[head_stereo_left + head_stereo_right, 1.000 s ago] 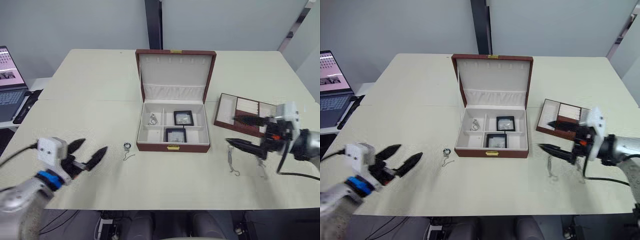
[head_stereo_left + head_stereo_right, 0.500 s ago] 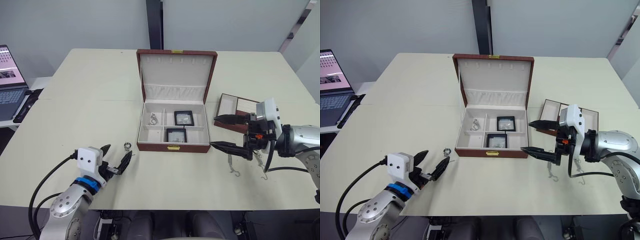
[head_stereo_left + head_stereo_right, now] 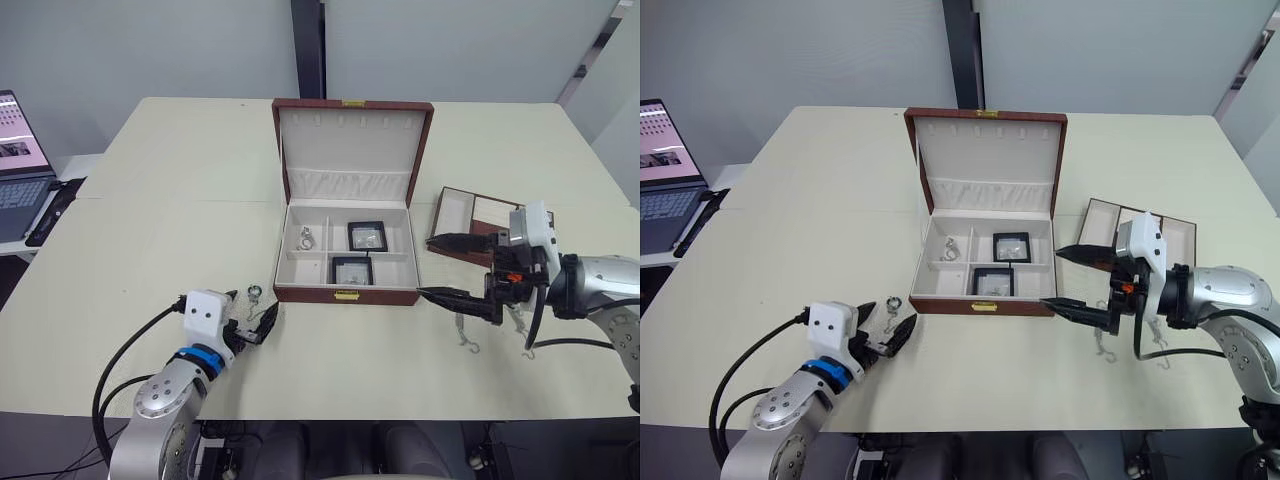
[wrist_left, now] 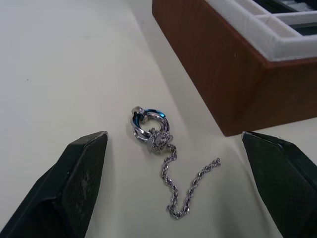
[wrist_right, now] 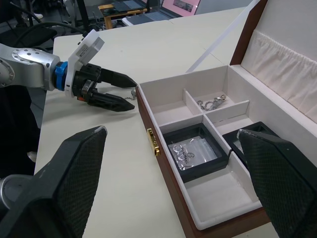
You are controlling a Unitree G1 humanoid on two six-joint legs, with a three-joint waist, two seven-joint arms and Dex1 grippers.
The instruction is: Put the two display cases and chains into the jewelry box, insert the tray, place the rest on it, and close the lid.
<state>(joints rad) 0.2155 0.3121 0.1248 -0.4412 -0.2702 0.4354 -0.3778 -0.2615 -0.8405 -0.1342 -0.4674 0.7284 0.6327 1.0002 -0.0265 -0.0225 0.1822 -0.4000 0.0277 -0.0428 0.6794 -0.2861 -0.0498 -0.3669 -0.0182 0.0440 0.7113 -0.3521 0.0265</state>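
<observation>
Right now I have the left claw (image 3: 250, 325) spread wide and low over the worktop (image 3: 180, 200), its fingers straddling a short silver chain (image 4: 168, 168) with a ring at one end, which lies just beside the front left corner of the jewelry box (image 3: 345, 293). Bare worktop stretches to the left and toward the near edge, so that side has plenty of room. The right claw (image 3: 455, 268) is also released, fingers wide apart, hanging near the box's front right corner, with the tray (image 3: 480, 225) just behind it. Two longer chains (image 3: 463, 330) lie on the worktop below that claw. The lid (image 3: 350, 140) stands upright, cream lining facing me. Inside the box, the two display cases (image 5: 195, 148) sit in adjoining compartments, and another small chain (image 5: 212, 103) lies in the rear left cell. A laptop (image 3: 20, 165) sits off the far left edge.
</observation>
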